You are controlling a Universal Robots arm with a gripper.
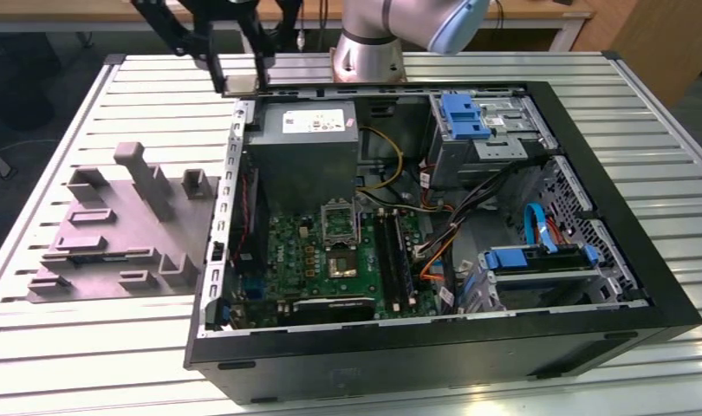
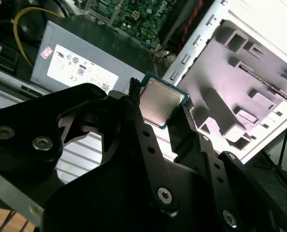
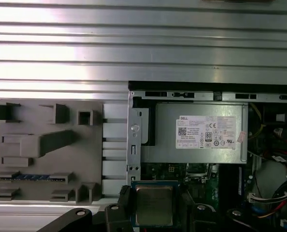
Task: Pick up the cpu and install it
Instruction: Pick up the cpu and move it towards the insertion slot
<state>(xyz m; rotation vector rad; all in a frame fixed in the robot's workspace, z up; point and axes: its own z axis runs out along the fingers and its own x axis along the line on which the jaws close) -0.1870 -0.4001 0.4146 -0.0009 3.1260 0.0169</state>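
The claw [image 2: 159, 107] pinches the cpu [image 2: 162, 99] by two opposite edges; the thin chip looks light, stiff and likely fragile.

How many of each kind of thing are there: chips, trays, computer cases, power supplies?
cpu, in the gripper: 1
tray: 1
case: 1
power supply: 1
Total: 4
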